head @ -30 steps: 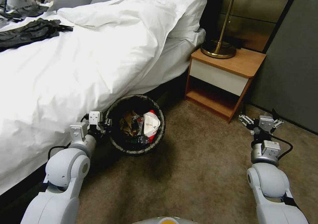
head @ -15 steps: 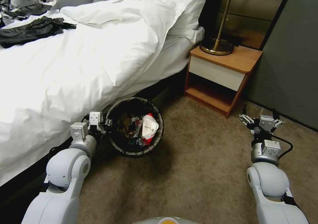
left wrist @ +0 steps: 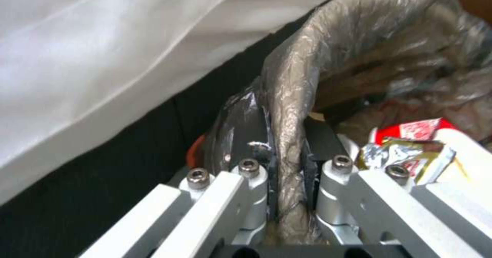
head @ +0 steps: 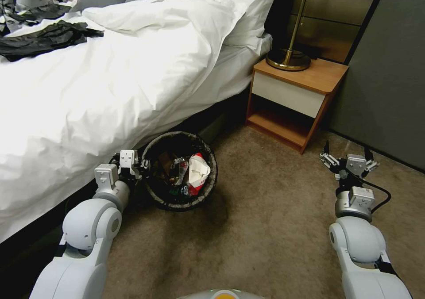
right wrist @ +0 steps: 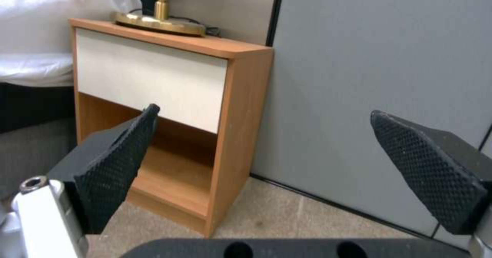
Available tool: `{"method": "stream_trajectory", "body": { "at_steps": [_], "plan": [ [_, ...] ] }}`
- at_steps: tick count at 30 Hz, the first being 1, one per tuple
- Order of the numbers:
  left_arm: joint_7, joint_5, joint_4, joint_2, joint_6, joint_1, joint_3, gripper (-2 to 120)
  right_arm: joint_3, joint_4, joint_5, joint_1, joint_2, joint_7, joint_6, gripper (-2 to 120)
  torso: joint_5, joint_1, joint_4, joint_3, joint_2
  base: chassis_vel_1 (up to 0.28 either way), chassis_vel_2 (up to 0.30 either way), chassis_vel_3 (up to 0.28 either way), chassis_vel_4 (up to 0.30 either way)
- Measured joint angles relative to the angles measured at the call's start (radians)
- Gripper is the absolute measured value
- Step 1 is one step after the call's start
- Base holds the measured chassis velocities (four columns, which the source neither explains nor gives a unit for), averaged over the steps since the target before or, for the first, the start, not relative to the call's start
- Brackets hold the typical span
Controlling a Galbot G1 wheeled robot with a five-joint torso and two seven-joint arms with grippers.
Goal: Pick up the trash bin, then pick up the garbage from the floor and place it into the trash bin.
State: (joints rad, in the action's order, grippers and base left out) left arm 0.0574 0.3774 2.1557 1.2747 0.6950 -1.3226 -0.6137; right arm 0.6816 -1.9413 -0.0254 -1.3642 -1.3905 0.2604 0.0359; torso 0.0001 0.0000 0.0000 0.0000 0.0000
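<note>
The trash bin (head: 210,182) with its dark bag liner is held up off the carpet beside the bed. My left gripper (head: 142,166) is shut on its near-left rim; in the left wrist view the liner-covered rim (left wrist: 287,108) is pinched between the fingers (left wrist: 310,163). Inside the bin lies garbage (head: 195,171): a red-and-white packet, foil and olive wrappers, also seen as garbage (left wrist: 410,142) in the left wrist view. My right gripper (head: 346,152) hovers open over the carpet at the right, with nothing between its black pads (right wrist: 120,162).
A bed with a white duvet (head: 110,82) fills the left side, overhanging the bin. A wooden nightstand (head: 296,100) with a brass lamp (head: 287,58) stands at the back right, a grey wall panel (head: 389,82) beside it. Brown carpet (head: 265,228) lies open between my arms.
The view has shifted: bed and nightstand sit slightly higher and further left. The bin stays in nearly the same place in view with my left gripper shut on its rim. The right arm holds its pose.
</note>
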Motion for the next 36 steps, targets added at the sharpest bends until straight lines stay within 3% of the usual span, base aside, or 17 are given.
{"method": "stream_trajectory", "body": {
  "at_steps": [15,20,36],
  "plan": [
    [0.002,-0.003,-0.001,0.003,0.001,-0.001,0.003,5,0.0,-0.003,0.003,-0.001,-0.001,0.003,0.005,100,-0.0001,0.0,-0.0001,0.0,0.0,0.083,-0.098,-0.09,0.087],
    [0.002,-0.006,-0.001,0.005,0.0,-0.005,0.001,5,0.001,0.01,0.002,0.004,-0.002,-0.001,-0.05,100,0.0,0.0,-0.0001,0.0,0.0,0.093,-0.109,-0.096,0.103],
    [0.037,0.053,0.025,0.013,0.019,-0.01,0.0,5,-0.002,0.006,-0.014,0.001,-0.002,-0.001,-0.045,100,0.0,0.0,0.0,0.0,0.0,0.0,0.0,0.0,0.0]
  ]
}}
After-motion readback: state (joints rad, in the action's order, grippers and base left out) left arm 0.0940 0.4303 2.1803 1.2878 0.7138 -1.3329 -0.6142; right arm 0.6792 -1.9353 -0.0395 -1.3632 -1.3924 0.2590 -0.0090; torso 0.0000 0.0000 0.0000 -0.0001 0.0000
